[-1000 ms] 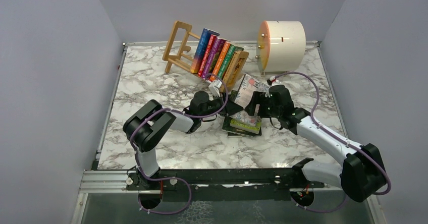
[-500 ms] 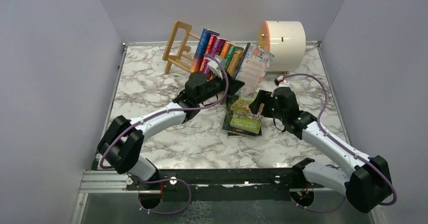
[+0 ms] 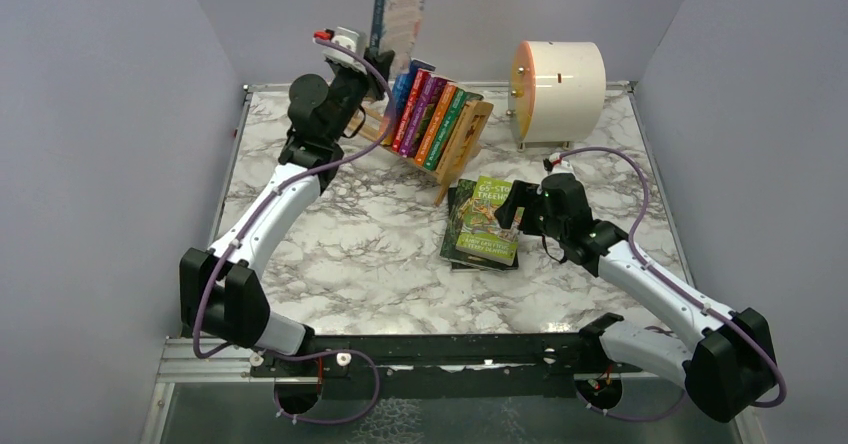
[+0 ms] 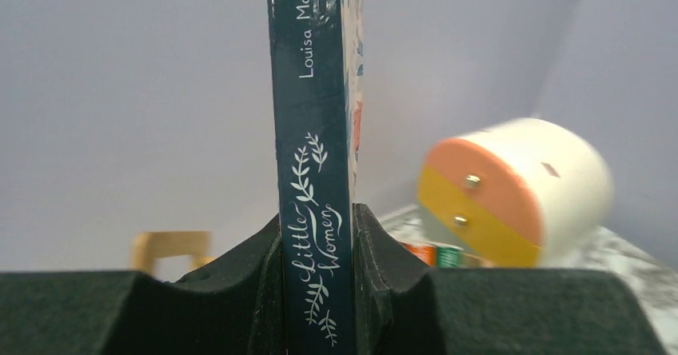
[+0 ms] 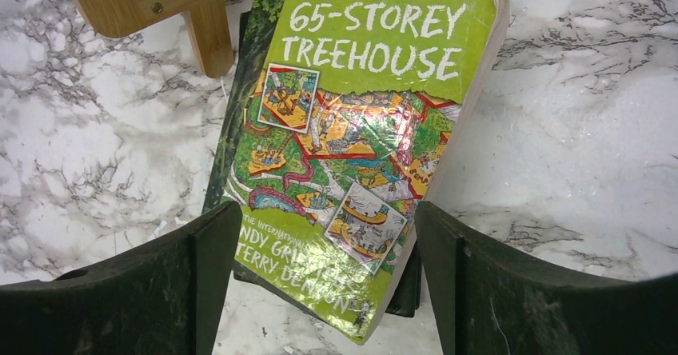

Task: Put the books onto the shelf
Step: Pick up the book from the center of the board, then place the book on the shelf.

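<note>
Pinching 'Little Women' bk (image 4: 312, 211) in L fingers (image 4: 246, 291); '65-Storey Treehouse' (image 5: 360, 131) flat.

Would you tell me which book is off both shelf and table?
Little Women, the dark-spined paperback: the left gripper holds it upright in the air; the others stand on the shelf or lie on the table.

Little Women (image 4: 312, 171): navy spine, white leaves | Treehouse book (image 5: 360, 131): lime-green | table (image 3: 330, 254): white-grey marble

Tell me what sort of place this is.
Likely a robot test cell: a marble-patterned tabletop boxed in by plain grey panels, with a left arm and right arm bolted to a rail at its near edge.
</note>
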`<state>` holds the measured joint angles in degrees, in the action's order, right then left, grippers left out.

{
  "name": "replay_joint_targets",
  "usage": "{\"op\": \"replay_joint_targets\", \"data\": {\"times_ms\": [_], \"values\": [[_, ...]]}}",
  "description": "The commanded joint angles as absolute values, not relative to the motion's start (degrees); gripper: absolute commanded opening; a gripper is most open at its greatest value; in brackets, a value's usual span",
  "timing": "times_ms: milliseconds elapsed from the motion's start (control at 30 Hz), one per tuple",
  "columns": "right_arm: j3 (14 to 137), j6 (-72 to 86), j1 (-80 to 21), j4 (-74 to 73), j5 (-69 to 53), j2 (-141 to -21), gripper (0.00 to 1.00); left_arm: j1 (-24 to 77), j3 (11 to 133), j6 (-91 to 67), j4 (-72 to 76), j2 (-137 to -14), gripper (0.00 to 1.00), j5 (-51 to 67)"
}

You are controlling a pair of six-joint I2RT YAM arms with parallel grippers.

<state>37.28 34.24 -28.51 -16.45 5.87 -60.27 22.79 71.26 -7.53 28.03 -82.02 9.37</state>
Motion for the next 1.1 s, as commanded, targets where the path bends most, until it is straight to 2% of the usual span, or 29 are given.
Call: {"op": "replay_joint_targets", "data": {"times_ms": [0,467,800,1067], "values": [[37.19,33.89,-28.65,-16.59,6.10,-60.95,0.79,17.91,76.33,0.17,32.87,-84.16,0.00,7.19],[38.18,33.52,-28.59,-16.77,5.89,-63.11,0.79,5.87,71.31,-0.57,49.45,-99.51,0.00,23.57],[37.53,34.00,-28.65,-16.96,5.70,-63.71,0.79,5.27,66.68,-2.14,58.39,-106.19,0.00,29.77],[37.36,34.26,-28.65,-16.66,5.23,-64.05,0.79,5.27,64.20,-3.17,61.17,-108.16,0.00,30.06]]}}
